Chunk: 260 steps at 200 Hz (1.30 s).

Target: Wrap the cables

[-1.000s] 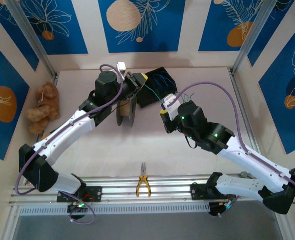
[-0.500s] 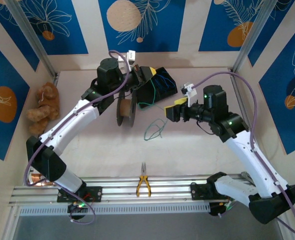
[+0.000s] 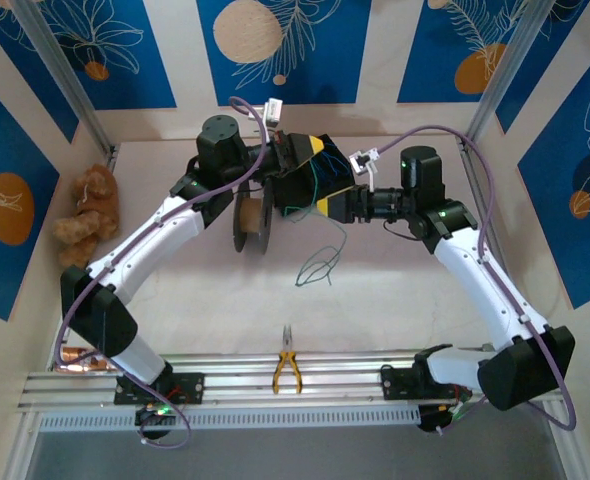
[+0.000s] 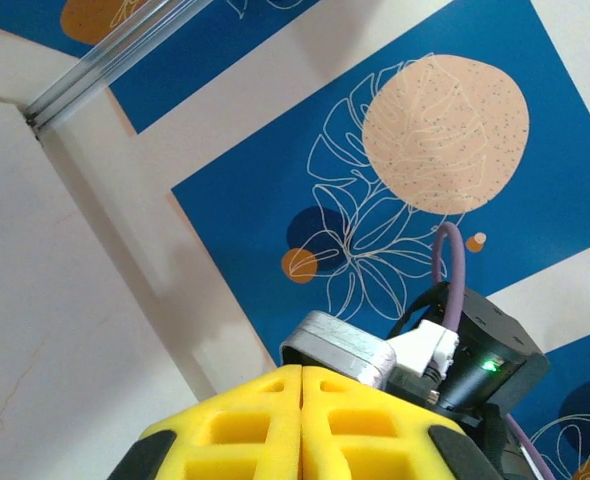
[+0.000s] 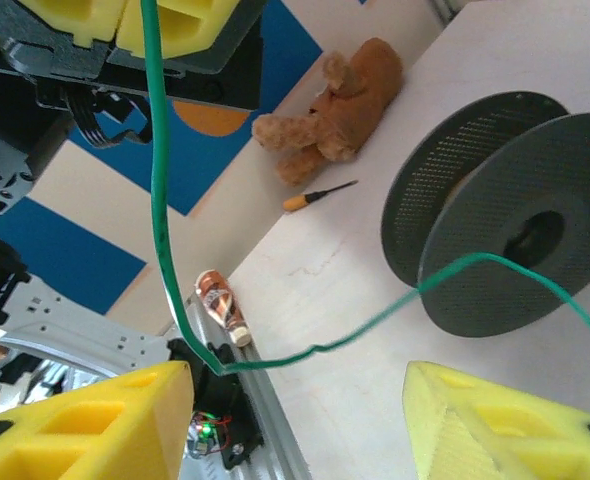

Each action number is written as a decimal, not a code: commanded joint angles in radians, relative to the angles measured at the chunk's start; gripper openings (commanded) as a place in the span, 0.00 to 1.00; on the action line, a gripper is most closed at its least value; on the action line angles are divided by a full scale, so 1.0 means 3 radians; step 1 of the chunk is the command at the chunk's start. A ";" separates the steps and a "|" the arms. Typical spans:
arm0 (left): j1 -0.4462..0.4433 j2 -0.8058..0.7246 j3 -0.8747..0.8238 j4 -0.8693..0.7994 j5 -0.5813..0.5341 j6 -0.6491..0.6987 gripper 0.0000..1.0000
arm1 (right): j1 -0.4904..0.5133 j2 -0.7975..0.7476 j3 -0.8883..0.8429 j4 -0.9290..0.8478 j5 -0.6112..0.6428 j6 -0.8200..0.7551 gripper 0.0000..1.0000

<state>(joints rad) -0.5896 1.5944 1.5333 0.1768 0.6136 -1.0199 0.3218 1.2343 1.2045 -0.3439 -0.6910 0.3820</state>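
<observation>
A thin green cable (image 5: 158, 200) hangs from between the yellow fingers of my left gripper (image 3: 313, 152), which is raised at the back of the table. In the left wrist view the left gripper (image 4: 302, 400) has its pads pressed together. The cable bends and runs across to the black spool (image 5: 495, 250), which stands on edge (image 3: 250, 225). A loose loop of the green cable (image 3: 320, 265) lies on the table. My right gripper (image 3: 328, 207) sits just right of the left one. Its jaws (image 5: 295, 420) are open, with the cable passing in front of the gap, untouched.
A black tray (image 3: 300, 190) lies under both grippers at the back. A brown teddy bear (image 3: 90, 215) leans on the left wall, with a small screwdriver (image 5: 320, 195) beside it. Yellow-handled pliers (image 3: 287, 370) rest on the front rail. A small brown bottle (image 5: 220, 305) lies near the rail.
My right gripper opened, let go of the green cable, swung right, then moved back up beside the left gripper. The cable loop dropped onto the table. The left gripper shifted right and farther back.
</observation>
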 commanded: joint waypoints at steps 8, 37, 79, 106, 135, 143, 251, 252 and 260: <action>-0.0013 0.0023 -0.0063 0.0242 0.0062 -0.0049 0.00 | 0.0078 0.0045 0.0035 0.0226 -0.0227 0.0139 0.59; -0.0021 0.0049 -0.0080 0.0287 0.0055 -0.0075 0.00 | 0.0175 0.0116 0.0060 0.0264 -0.0167 0.0137 0.60; -0.0026 0.0045 -0.0096 0.0244 0.0002 -0.0051 0.00 | 0.0265 0.0182 0.0105 0.0203 0.0111 0.0094 0.03; -0.0017 -0.0008 -0.0047 -0.0136 -0.0164 0.0142 0.48 | 0.0300 0.0121 0.0087 0.0058 0.0610 0.0042 0.00; 0.0069 -0.0183 0.0033 -0.0908 -0.0540 0.0501 1.00 | 0.0448 0.0068 0.0116 -0.0283 0.1341 -0.0095 0.00; 0.0126 -0.0250 0.0032 -0.1105 -0.0625 0.0575 1.00 | 0.0503 0.0072 0.0120 -0.0367 0.1498 -0.0158 0.00; 0.0517 -0.0933 -0.0779 -0.1686 -0.0840 0.0540 1.00 | 0.1341 0.0103 0.0033 -0.0672 0.3459 -0.0691 0.00; 0.0505 -0.0930 -0.0779 -0.1680 -0.0839 0.0528 1.00 | 0.1351 0.0104 0.0031 -0.0670 0.3469 -0.0696 0.00; 0.0434 -0.0918 -0.0754 -0.1603 -0.0857 0.0447 1.00 | 0.1445 0.0112 0.0019 -0.0621 0.3652 -0.0755 0.00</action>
<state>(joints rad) -0.4110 1.3140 1.3262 -0.3992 0.2958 -0.7872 0.6930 1.2842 1.2217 -0.5629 0.1894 0.2260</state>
